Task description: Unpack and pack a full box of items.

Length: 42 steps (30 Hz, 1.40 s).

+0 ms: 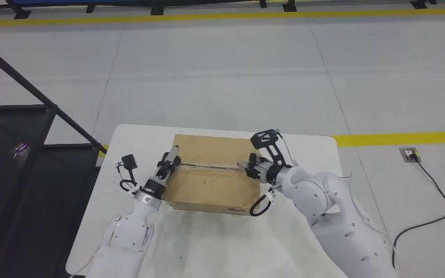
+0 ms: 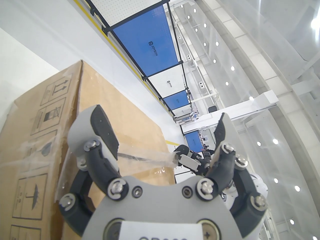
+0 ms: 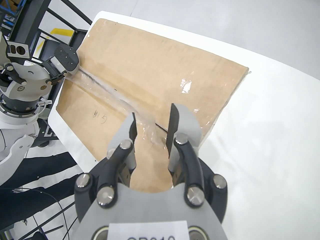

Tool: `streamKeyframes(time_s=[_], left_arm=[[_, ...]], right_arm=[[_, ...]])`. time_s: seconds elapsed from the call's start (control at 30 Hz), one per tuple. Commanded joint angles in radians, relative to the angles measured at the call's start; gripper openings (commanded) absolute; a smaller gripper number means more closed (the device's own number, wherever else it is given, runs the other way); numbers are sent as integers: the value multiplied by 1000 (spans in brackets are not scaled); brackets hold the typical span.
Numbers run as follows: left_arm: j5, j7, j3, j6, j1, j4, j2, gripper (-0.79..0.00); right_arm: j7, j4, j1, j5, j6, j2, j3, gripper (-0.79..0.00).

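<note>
I see the brown cardboard box (image 1: pixel 208 182) closed in the middle of the white table (image 1: pixel 313 149), with crinkled clear tape (image 3: pixel 105 86) along its top seam. Black handling pictograms (image 2: pixel 47 116) mark one end, and a flap carries a pen scribble (image 3: pixel 100 116) I can't read. The left gripper (image 2: pixel 160 116) is spread wide at one seam end. The right gripper (image 3: pixel 153 116) is spread astride the tape at the other.

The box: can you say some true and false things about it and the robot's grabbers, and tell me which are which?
1. The box is shut, with clear tape along its top. True.
2. The box stands on the floor. False: it stands on the white table.
3. The left gripper is squeezed shut. False: it is open, at one end of the taped seam.
4. The right gripper is open, with a finger on each side of the tape at the other end. True.
</note>
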Motion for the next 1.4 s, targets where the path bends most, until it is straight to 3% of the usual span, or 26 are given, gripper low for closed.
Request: streamKeyframes(time_s=[0.0, 0.1, 0.2, 0.33, 0.37, 0.4, 0.43, 0.47, 0.53, 0.57, 0.6, 0.77, 1.0, 1.37], left_arm=[[0, -1, 1, -1, 1, -1, 0, 0], [0, 0, 2, -4, 2, -2, -1, 0], [-2, -1, 2, -5, 2, -2, -1, 0], [-5, 0, 2, -8, 3, -1, -2, 0], [-5, 0, 2, -9, 3, -1, -2, 0], [-6, -1, 2, -10, 3, -1, -2, 0], [-7, -2, 2, -10, 3, -1, -3, 0], [-7, -2, 2, -10, 3, 0, -3, 0], [-9, -4, 2, -10, 3, 0, -3, 0], [-9, -5, 2, -9, 3, 0, -3, 0], [-11, -4, 2, -9, 3, 0, -3, 0], [-12, -6, 4, -13, 2, 0, -4, 0], [-13, -9, 3, -15, 1, -1, -5, 0], [-22, -13, -6, -23, 7, -3, -5, 0]], right_arm=[[-21, -16, -10, 3, 13, 2, 21, -114], [-93, -58, -33, 13, 54, 4, 68, 0], [-173, -107, -65, 33, 62, 2, 84, 0], [-182, -91, -54, 127, -3, -10, 39, -9], [-172, -68, -40, 173, -25, -15, 25, -123], [-158, -40, -23, 206, -44, -19, 12, -317], [-149, -10, -6, 253, -66, -24, 1, -449], [-138, 27, 15, 284, -79, -28, -10, -533], [-123, 96, 54, 344, -101, -39, -33, -628], [-110, 130, 73, 372, -113, -44, -46, -742], [-104, 162, 92, 401, -127, -49, -57, -785], [-99, 288, 162, 472, -161, -74, -116, -785], [-76, 417, 233, 494, -101, -100, -173, -785], [9, 438, 221, 510, -17, -81, -99, -785]])
